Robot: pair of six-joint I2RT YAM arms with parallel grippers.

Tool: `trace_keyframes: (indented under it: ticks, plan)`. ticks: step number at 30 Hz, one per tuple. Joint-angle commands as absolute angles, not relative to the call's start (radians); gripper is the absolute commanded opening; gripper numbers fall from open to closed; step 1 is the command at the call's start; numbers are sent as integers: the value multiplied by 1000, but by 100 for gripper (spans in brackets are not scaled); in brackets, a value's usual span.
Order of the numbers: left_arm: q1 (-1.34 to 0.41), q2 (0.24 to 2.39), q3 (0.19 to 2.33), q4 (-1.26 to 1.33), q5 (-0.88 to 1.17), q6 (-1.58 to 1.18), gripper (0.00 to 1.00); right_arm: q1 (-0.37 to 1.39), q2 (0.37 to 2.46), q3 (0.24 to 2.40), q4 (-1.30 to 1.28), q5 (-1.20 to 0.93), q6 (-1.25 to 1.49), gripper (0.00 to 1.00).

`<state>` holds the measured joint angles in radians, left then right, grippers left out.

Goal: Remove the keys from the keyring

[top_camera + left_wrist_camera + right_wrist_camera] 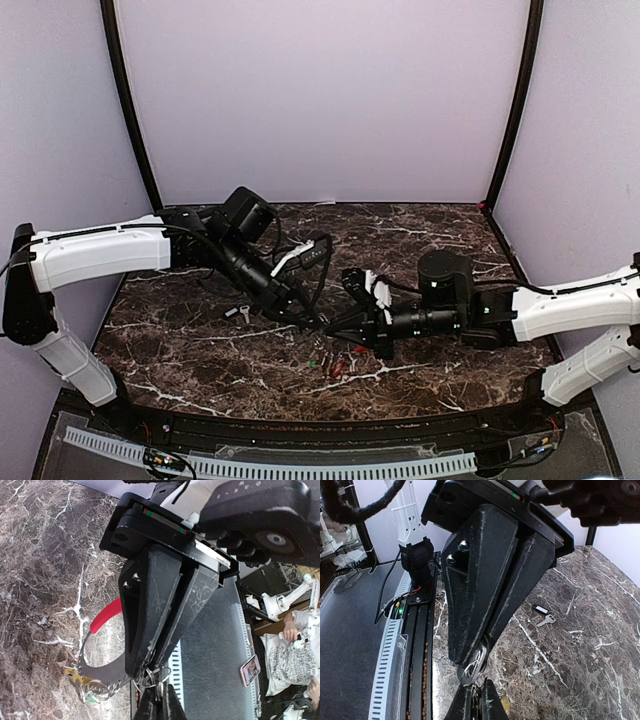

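Observation:
My left gripper and my right gripper meet tip to tip over the middle of the table. In the left wrist view the left gripper is shut on small wire rings of the keyring, whose red segment and grey arc show beside the left finger. A yellow key and a green one hang from it. In the right wrist view the right gripper is shut on a silver ring of the same bunch. The keys show red and green below the tips.
A loose silver key with a black tag lies on the marble left of the grippers, also in the right wrist view. The table's front rail runs along the near edge. Purple walls enclose the other sides.

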<state>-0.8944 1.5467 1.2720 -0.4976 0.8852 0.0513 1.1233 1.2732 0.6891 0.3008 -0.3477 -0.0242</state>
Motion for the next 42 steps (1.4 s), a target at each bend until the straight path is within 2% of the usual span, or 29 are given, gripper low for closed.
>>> trace_keyframes:
  ticks: [1, 11, 20, 30, 33, 35, 39, 42]
  plan:
    - [-885, 1536, 1261, -370, 976, 19, 0, 1149, 1314, 660, 379, -373, 12, 0]
    - [-861, 1538, 1289, -444, 880, 122, 0, 1147, 1324, 603, 516, -583, 120, 0]
    - [-861, 1535, 1307, -503, 782, 227, 8, 1138, 1337, 606, 559, -834, 219, 0]
    - [-861, 1551, 1280, -422, 796, 210, 15, 1126, 1332, 582, 628, -811, 282, 0]
    - [-861, 1556, 1252, -374, 796, 165, 20, 1111, 1339, 531, 775, -766, 382, 0]
    - [-861, 1554, 1225, -328, 786, 125, 27, 1103, 1353, 496, 890, -746, 438, 0]
    - [-861, 1544, 1182, -257, 643, 49, 43, 1101, 1366, 459, 990, -659, 487, 0]
    - [-861, 1505, 1157, -208, 519, 3, 48, 1099, 1359, 443, 989, -592, 491, 0]
